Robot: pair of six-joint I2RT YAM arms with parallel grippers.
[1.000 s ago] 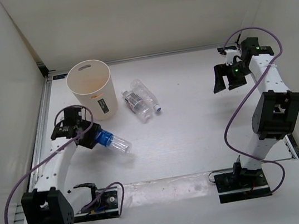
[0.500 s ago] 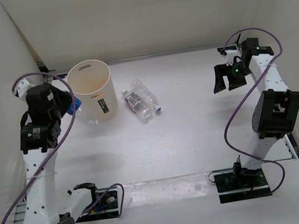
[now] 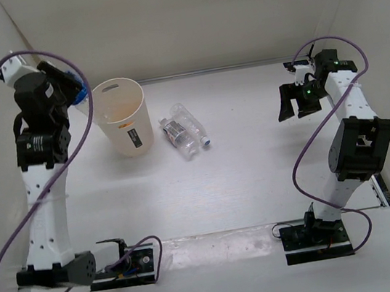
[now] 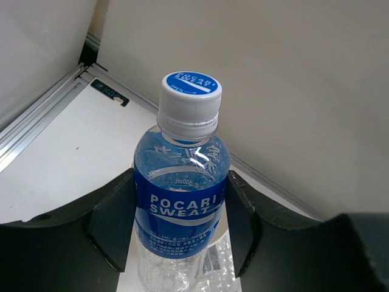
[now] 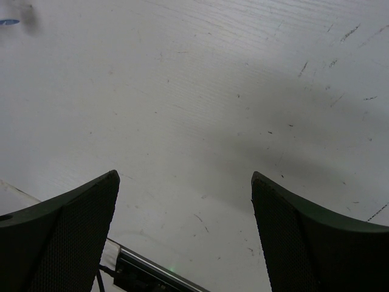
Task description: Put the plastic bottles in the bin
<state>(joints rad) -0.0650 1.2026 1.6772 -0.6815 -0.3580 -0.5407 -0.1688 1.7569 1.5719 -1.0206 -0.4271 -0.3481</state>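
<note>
Left wrist view, left fingers (image 4: 115, 225) clamped on blue-label bottle (image 4: 180, 213), base cut off, right fingers (image 5: 67, 231) wide, empty.

Pocari Sweat bottle (image 4: 181, 201): clear w/ blue label, cap on, clamped in left gripper (image 4: 180, 219), up in air just left of bin (image 3: 116, 132). Bin cream, upright. Blue-capped clear bottle (image 3: 194, 127) & second clear bottle (image 3: 176, 135) lie side by side, near bin's right.

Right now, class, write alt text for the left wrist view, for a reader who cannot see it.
A clear bottle with a blue Pocari Sweat label and a white cap is gripped between two black fingers. Behind it are a white table and a pale wall.
</note>
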